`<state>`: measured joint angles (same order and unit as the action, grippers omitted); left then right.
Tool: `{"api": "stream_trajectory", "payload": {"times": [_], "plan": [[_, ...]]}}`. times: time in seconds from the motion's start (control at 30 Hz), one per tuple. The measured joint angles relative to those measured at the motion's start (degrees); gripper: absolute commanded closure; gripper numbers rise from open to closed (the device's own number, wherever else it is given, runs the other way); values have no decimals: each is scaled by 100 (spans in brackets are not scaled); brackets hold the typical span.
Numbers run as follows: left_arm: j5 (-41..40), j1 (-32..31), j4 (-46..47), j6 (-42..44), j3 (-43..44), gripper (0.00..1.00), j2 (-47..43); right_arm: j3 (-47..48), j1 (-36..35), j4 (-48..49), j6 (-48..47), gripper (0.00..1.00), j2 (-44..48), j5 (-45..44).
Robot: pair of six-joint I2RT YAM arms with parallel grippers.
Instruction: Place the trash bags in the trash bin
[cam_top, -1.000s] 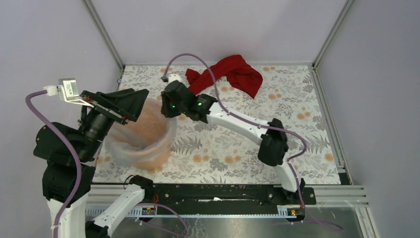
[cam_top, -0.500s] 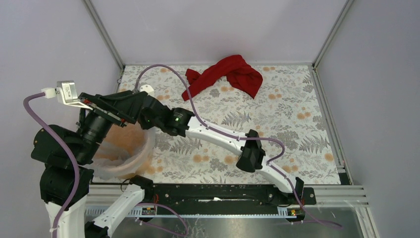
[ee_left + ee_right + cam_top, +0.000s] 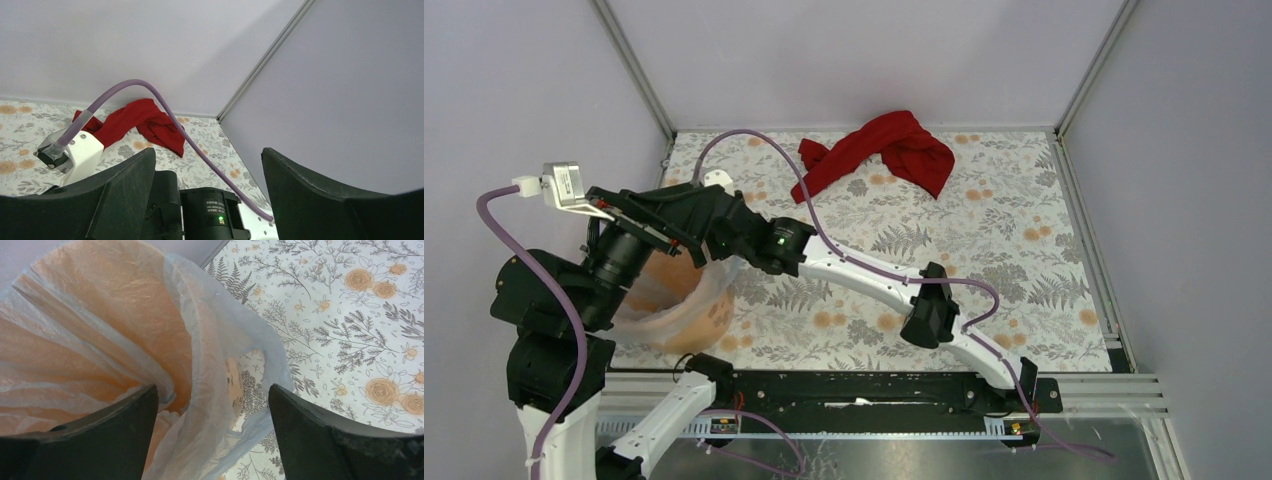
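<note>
The trash bin (image 3: pixel 692 318), a round orange bucket, stands at the table's near left, wrapped and lined by a translucent pale blue trash bag (image 3: pixel 636 322). In the right wrist view the wrinkled trash bag (image 3: pixel 220 365) drapes over the trash bin's rim and lines its orange inside (image 3: pixel 115 305). My right gripper (image 3: pixel 212 390) hangs open just above that rim, the film lying loose between its fingers. From overhead the right gripper (image 3: pixel 709 240) sits over the bin's far right edge. My left gripper (image 3: pixel 679 205) hovers above the bin, open and empty. The left gripper (image 3: pixel 207 152) faces the right arm's wrist.
A red cloth (image 3: pixel 894 150) lies crumpled at the back of the floral table (image 3: pixel 1024 250), also seen as red cloth (image 3: pixel 145 120) from the left wrist. The right arm's purple cable (image 3: pixel 754 140) arcs above the back left. Grey walls enclose three sides.
The right arm moved a little left at the bin's rim, under the left gripper. The bin and its bag shifted left and toward the near edge. The left arm barely moved.
</note>
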<state>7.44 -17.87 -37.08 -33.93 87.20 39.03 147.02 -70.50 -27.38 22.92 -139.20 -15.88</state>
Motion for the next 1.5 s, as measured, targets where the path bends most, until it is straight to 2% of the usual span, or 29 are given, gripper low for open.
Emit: {"api": "stream_trajectory", "payload": {"times": [0.1, 0.2, 0.33, 0.5, 0.67, 0.83, 0.97, 1.1, 1.23, 1.37, 1.5], "plan": [[0, 0, 0, 2, 0, 18, 2, 0, 0, -114, -68, 1, 103, 11], [-44, 0, -4, 9, 0, 18, 2, -92, 0, -245, -131, 0, 385, 9], [-249, 0, -24, 85, 44, 18, 2, -647, 7, -310, -195, 0, 1231, 11], [-549, 0, -37, 199, 236, 12, 0, -2090, 72, -146, -293, 0, 2789, -55], [-876, 0, -24, 326, 378, 6, -13, -4284, 433, 39, -498, 0, 4666, -415], [-988, 0, 59, 439, 459, 3, 105, -5888, 951, -188, -940, 0, 6620, -1329], [-986, 0, 203, 457, 457, 1, 339, -6059, 929, -321, -1414, 0, 8107, -1963], [-977, 0, 319, 461, 455, 1, 610, -5702, 929, -531, -1781, 0, 9036, -2789], [-988, 0, 299, 514, 455, 1, 758, -5849, 931, -592, -1991, 0, 9477, -3224], [-1029, 0, 264, 546, 457, 1, 767, -6419, 931, -645, -2218, 0, 9774, -3287], [-1069, 0, 164, 551, 472, 1, 758, -6546, 931, -647, -2363, 0, 9903, -3346]]}}
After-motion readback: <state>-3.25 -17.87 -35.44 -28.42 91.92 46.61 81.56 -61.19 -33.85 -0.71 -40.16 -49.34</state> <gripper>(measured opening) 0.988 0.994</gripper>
